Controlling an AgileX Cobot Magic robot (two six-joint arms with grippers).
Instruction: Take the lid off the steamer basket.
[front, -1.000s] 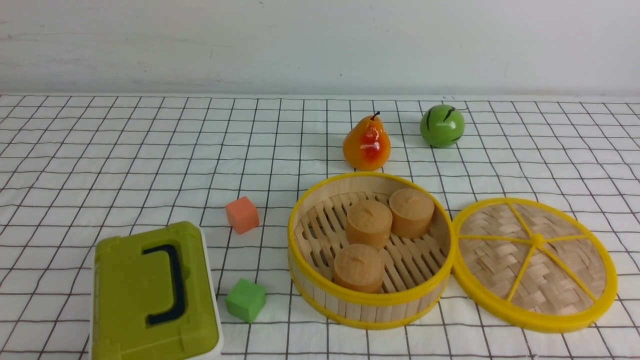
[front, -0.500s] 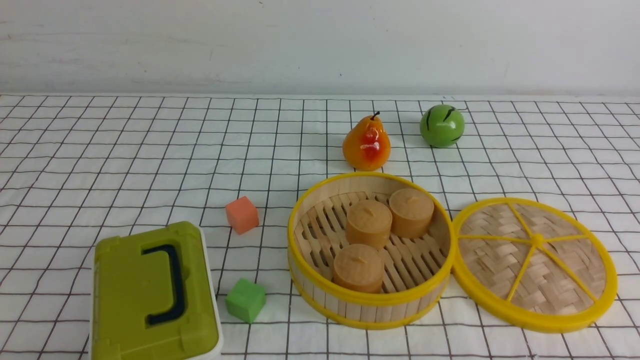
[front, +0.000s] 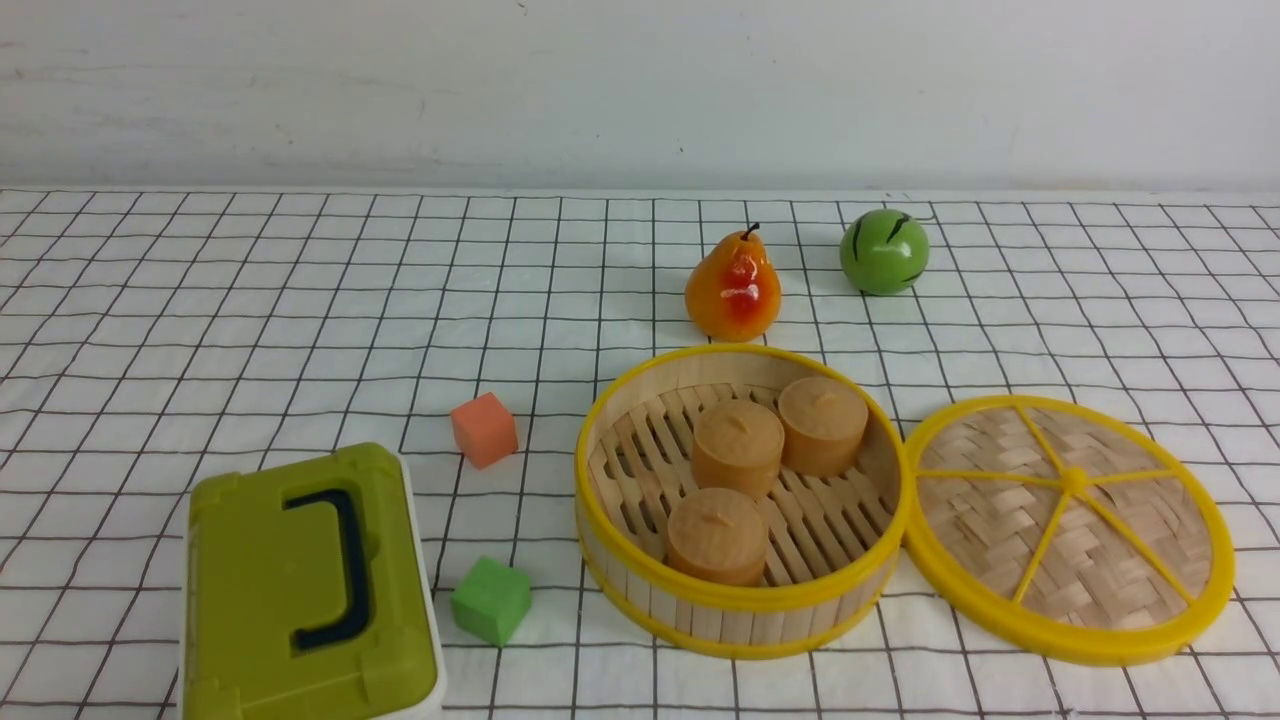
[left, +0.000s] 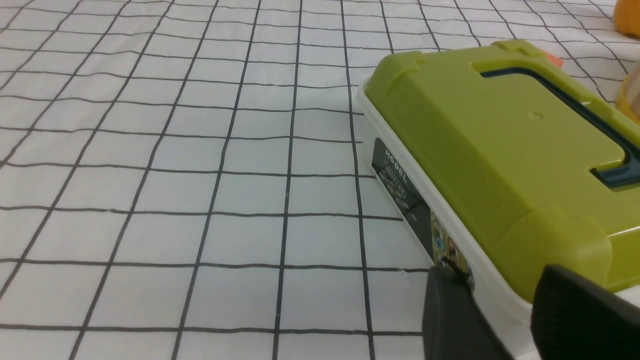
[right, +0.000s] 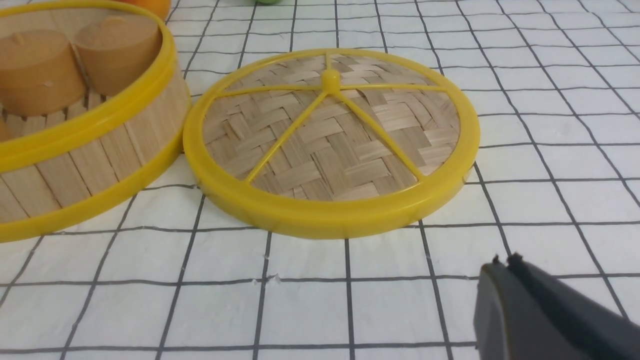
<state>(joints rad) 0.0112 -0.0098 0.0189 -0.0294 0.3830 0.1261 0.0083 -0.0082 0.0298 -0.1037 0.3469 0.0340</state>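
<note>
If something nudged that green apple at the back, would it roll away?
Probably. The green apple looks round and glossy, resting on a small patch of the flat checked cloth, so a light push would likely roll it. Nothing touches it; the pear stands apart.

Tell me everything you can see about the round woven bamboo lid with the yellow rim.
The flat round woven tan bamboo lid has a thick yellow plastic rim and five yellow spokes meeting at a small central knob. It lies flat, knob up, on the white checked tablecloth, off the round bamboo-slat steamer basket and close against its right side. Neither hand touches it.
</note>
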